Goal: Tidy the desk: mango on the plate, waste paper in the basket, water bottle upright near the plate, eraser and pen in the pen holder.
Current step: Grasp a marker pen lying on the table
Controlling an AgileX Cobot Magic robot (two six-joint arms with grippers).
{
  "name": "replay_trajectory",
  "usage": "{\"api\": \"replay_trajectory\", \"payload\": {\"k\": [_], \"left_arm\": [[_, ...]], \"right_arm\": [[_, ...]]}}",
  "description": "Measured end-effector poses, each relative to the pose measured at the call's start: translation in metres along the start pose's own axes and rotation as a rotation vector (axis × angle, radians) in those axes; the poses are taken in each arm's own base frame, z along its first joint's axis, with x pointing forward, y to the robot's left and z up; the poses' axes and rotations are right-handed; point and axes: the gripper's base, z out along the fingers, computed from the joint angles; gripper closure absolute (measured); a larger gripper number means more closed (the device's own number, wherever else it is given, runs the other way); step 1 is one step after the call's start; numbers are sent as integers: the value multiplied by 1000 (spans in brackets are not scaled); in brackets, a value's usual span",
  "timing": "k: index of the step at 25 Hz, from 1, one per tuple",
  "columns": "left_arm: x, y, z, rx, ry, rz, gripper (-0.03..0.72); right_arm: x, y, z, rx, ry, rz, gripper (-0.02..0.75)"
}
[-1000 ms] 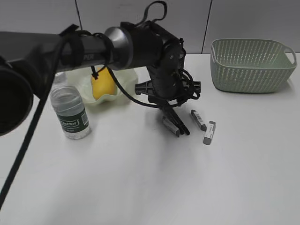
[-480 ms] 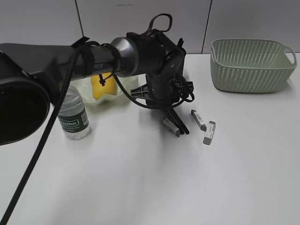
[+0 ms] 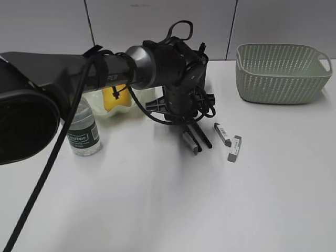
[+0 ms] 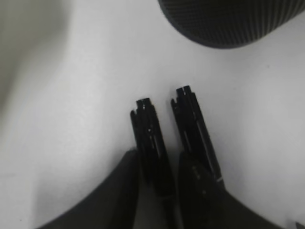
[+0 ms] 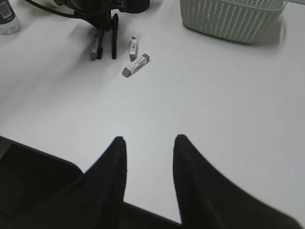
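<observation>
My left gripper [image 3: 202, 148] points down at the desk [image 3: 157, 199] in the middle; its jaws stand a narrow gap apart with a black pen between them, as the left wrist view [image 4: 163, 95] shows. The black mesh pen holder [image 4: 228, 19] stands just beyond its tips. Two grey erasers [image 3: 222, 134] [image 3: 234, 148] lie right of it. The mango [image 3: 114, 98] lies in the green plate [image 3: 123, 111]. The water bottle [image 3: 83, 131] stands upright beside the plate. The basket [image 3: 283, 73] is at the back right. My right gripper [image 5: 150, 138] is open and empty over the front of the desk. Two black pens show at my left gripper, but no waste paper shows.
The left arm's dark tube crosses the left half of the exterior view and hides part of the plate and the bottle's top. The right wrist view shows the erasers [image 5: 137, 65], the basket [image 5: 233, 16] and the left gripper [image 5: 106, 57] farther back.
The left arm has swung a little and now covers more of the bottle's top. Its fingertips stay at about the same spot. The erasers have not moved.
</observation>
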Motion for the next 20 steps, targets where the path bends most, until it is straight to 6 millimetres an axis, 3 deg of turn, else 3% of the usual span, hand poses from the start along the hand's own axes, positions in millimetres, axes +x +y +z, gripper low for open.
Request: {"api": "replay_trajectory", "payload": {"k": [11, 15, 20], "left_arm": [[0, -2, 1, 19, -6, -3, 475], [-2, -3, 2, 43, -10, -14, 582], [-4, -4, 0, 61, -26, -10, 580]], "right_arm": [[0, 0, 0, 0, -1, 0, 468], [0, 0, 0, 0, -1, 0, 468], [0, 0, 0, 0, -1, 0, 468]]}}
